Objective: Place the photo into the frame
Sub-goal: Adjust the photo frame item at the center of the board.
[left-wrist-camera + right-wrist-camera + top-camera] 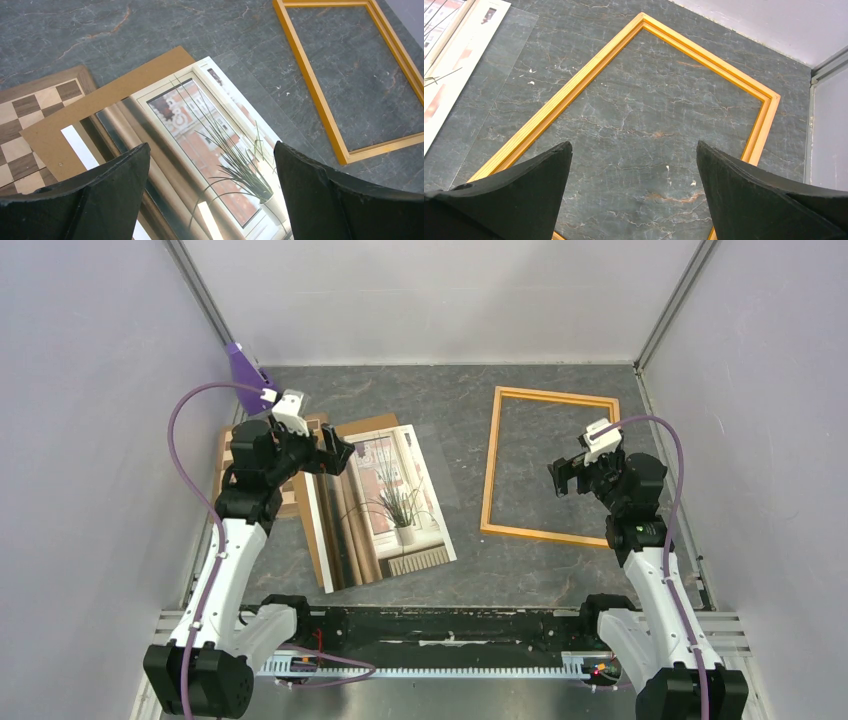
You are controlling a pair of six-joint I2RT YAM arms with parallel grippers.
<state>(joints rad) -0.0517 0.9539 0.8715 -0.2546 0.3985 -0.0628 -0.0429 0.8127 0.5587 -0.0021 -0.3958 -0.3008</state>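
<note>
Far left of the photo, by the back corner of the table: a purple object. Left of the photo: a brown-and-white chessboard, partly covered by a plain brown backing board. The photo lies flat on that board, skewed to the table edges, picture side up (spiky potted plant, curtains, bright window). The board shows as a strip along the photo's far and left edges. Left hand sits over the photo's far-left corner. In the left wrist view its fingers are spread wide with the print showing between them, and they pinch nothing. They do not touch the photo. Just right of the photo: a clear sheet lies flat on the table, running under the photo's right edge. Right of the photo, apart from it and not touching: the frame, light orange, flat on the table, with bare table showing through its opening. Furthest right of the photo: right hand, over the frame's right half. In the right wrist view its fingers are spread wide over the opening, holding nothing. The photo is outside the frame.
</note>
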